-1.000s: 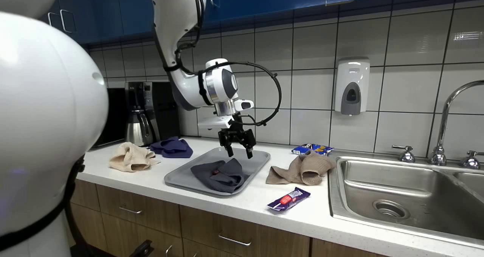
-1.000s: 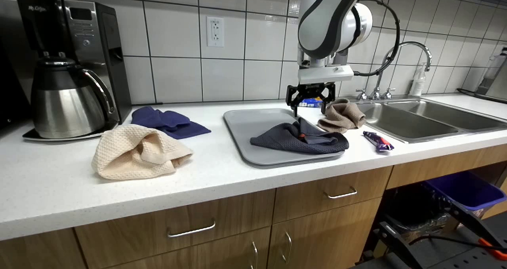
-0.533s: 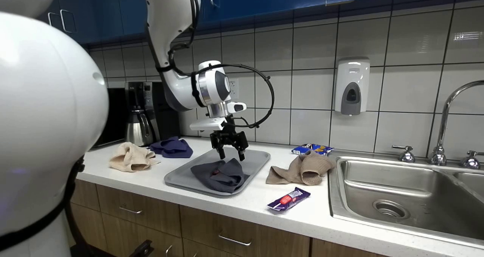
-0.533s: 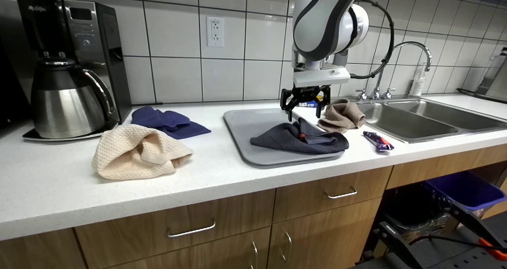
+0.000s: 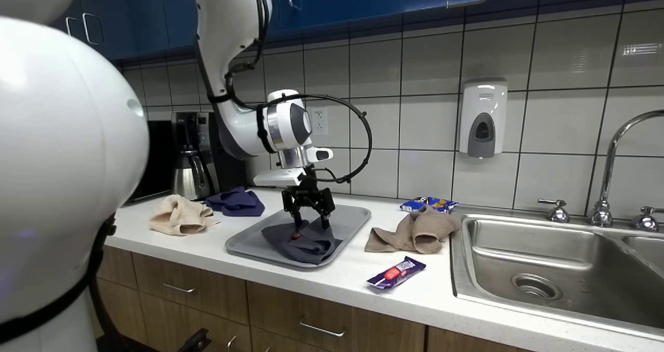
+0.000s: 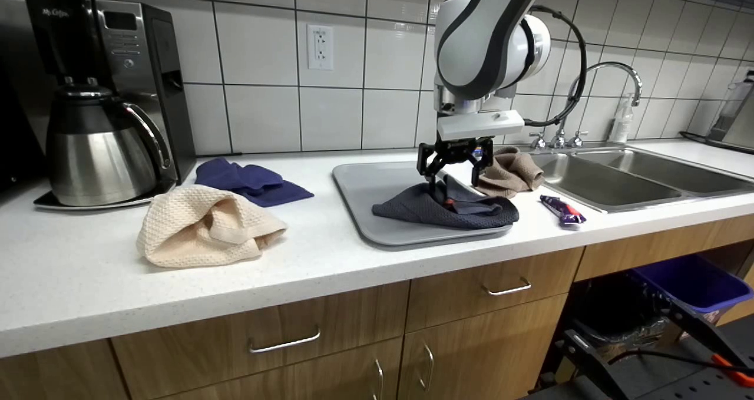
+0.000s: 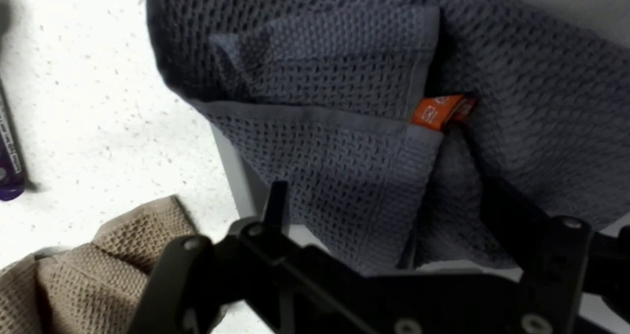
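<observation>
Hand [image 6: 453, 186] lower, cloth [image 6: 445, 213] on tray [image 6: 377, 182]

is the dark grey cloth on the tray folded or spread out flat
Folded loosely, not flat: in the wrist view, the dark grey cloth lies in overlapping layers, an orange tag showing near its middle.

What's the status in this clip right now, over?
Black two-fingered claw open, low over crumpled dark-grey waffle-weave cloth, contact unclear. Cloth ungripped, bunched on flat grey rectangular tray. Nothing visible between claw and cloth.
</observation>
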You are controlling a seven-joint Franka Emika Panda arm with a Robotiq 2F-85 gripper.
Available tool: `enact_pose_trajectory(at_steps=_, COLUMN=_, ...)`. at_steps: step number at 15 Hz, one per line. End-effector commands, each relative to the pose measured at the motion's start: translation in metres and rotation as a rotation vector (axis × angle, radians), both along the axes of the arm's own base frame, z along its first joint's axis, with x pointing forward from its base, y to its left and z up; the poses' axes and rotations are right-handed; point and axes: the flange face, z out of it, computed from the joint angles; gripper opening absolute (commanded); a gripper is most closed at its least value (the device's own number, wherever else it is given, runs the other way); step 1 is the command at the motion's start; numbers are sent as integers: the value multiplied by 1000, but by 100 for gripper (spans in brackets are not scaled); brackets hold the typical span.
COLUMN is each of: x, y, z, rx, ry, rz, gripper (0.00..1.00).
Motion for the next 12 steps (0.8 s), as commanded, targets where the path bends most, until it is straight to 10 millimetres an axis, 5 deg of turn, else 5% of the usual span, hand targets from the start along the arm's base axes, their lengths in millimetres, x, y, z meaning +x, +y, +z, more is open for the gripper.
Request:
enact_pose_trajectory(at_steps=1, x=-8, y=-2, z=1, rx=18, ry=4, rz=25, gripper=100)
enact_pose_trajectory(at_steps=12, x=-4, y=-7, z=-16, rx=31, ry=20, rz=34, gripper=100)
